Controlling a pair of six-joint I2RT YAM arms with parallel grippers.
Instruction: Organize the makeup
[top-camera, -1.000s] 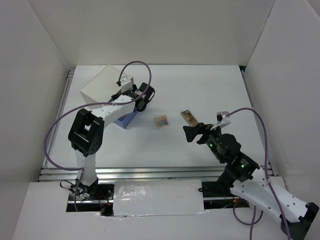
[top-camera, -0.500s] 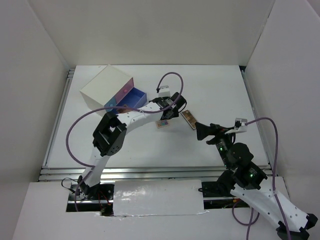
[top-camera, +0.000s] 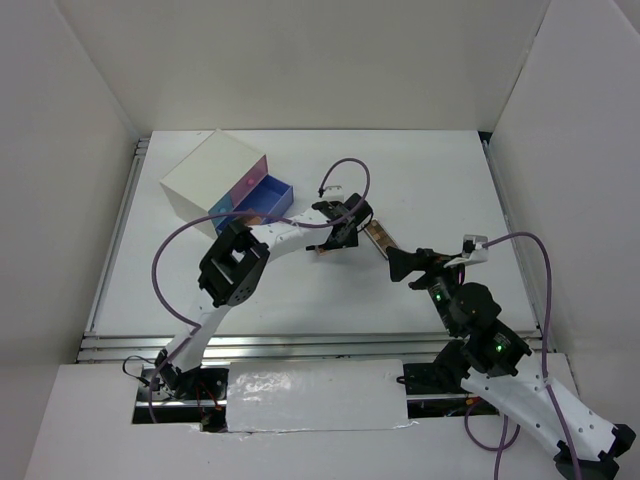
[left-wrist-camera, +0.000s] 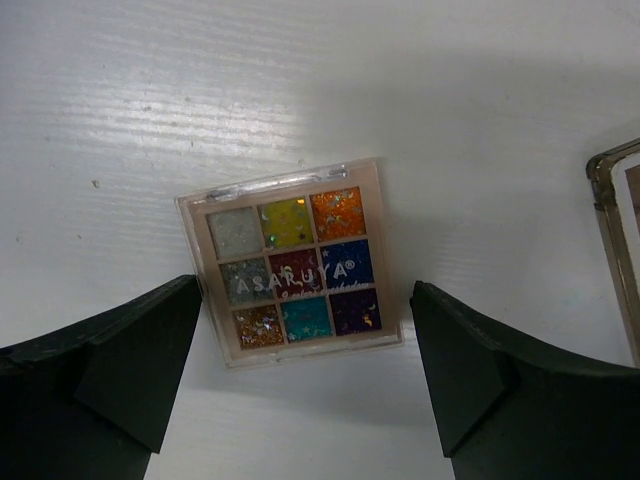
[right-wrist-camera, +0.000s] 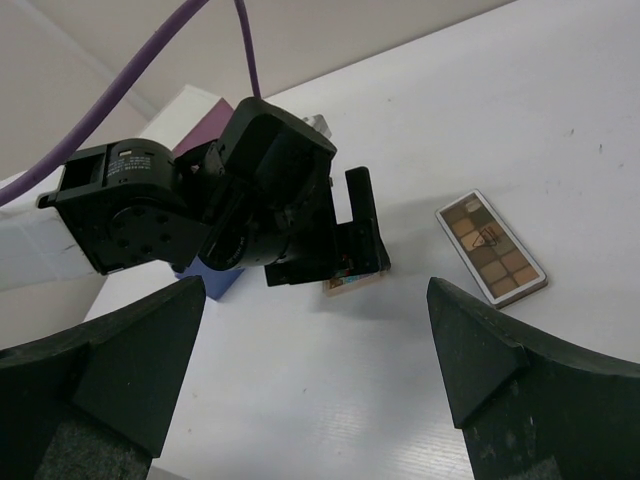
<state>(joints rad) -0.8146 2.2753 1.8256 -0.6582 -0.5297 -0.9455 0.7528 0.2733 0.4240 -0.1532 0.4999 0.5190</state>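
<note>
The square eyeshadow palette (left-wrist-camera: 292, 262), with nine glitter colours, lies flat on the white table. My left gripper (left-wrist-camera: 300, 400) is open just above it, with its jaws standing on either side and not touching it. In the top view my left gripper (top-camera: 336, 234) covers most of the square palette (top-camera: 322, 250). The long brown eyeshadow palette (top-camera: 378, 238) lies just to the right and also shows in the right wrist view (right-wrist-camera: 490, 248). My right gripper (top-camera: 397, 262) is open and empty, near the long palette. No lipsticks, bottle or tube are in view.
The white box (top-camera: 210, 175) stands at the back left, and its blue drawer (top-camera: 266, 197) is pulled open. White walls enclose the table on three sides. The left arm stretches across the middle of the table.
My left gripper has swung from the white box to above the square palette. The blue drawer now shows open. My right gripper has shifted a little to the right.
</note>
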